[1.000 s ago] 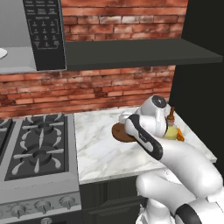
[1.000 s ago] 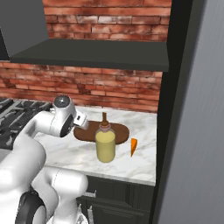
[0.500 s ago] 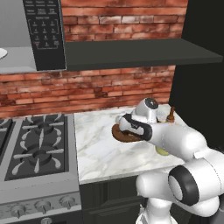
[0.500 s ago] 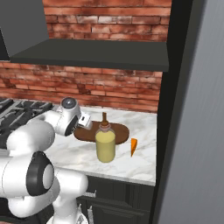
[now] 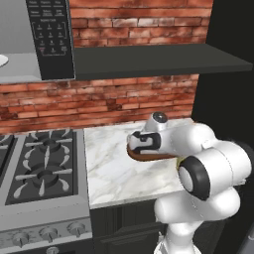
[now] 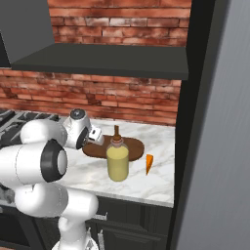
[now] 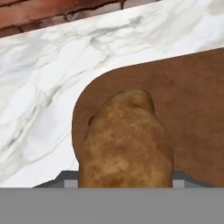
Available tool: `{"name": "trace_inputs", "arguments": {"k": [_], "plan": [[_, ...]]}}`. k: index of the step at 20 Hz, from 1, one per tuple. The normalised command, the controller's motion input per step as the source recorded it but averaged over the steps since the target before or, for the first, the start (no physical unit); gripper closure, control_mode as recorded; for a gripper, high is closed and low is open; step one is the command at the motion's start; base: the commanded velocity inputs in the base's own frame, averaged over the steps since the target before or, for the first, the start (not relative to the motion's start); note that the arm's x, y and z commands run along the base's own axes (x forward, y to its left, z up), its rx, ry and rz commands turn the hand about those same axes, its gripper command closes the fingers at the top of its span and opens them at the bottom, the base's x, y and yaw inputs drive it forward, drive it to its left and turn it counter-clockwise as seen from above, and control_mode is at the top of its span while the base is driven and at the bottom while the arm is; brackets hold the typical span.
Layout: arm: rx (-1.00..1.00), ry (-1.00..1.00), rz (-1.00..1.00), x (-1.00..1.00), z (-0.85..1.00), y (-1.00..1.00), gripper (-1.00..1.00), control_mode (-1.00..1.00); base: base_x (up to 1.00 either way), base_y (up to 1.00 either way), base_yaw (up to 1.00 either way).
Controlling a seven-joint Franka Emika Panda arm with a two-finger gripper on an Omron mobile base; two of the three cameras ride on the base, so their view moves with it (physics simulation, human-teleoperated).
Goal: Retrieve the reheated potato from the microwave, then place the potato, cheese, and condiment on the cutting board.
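Claw [image 5: 135,144] gripping potato [image 7: 126,144] over cutting board [image 7: 192,105], near its 9 o'clock end: potato likely firm, light, rough-skinned, best held across its middle; condiment [image 6: 117,163] and cheese [image 6: 149,163] at 5 o'clock on counter [image 6: 88,171].

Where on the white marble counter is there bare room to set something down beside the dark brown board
The white marble counter is bare between the stove and the dark brown oval cutting board, and along the brick wall. It is crowded at the right: the pale yellow bottle and the orange cheese wedge stand in front of the board, where the brown potato sits at the gripper.
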Motion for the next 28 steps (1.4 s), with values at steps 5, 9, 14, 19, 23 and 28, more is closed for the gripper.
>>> {"name": "trace_inputs", "arguments": {"k": [5,9,14,19,23,28], "plan": [[-0.02,0.08,0.00,0.35,-0.27,0.00,1.00,-1.00,0.00,0.00,0.00],[0.00,0.03,0.00,0.29,-0.29,0.02,1.00,-1.00,0.00,0.00,0.00],[0.00,0.00,0.00,0.30,-0.32,0.00,1.00,-1.00,0.00,0.00,0.00],[0.00,0.00,0.00,0.19,-0.28,0.00,1.00,-1.00,0.00,0.00,0.00],[0.00,0.00,0.00,0.16,-0.18,0.00,1.00,-1.00,0.00,0.00,0.00],[-0.01,0.00,0.00,0.00,-0.12,0.03,1.00,-1.00,0.00,0.00,0.00]]}}
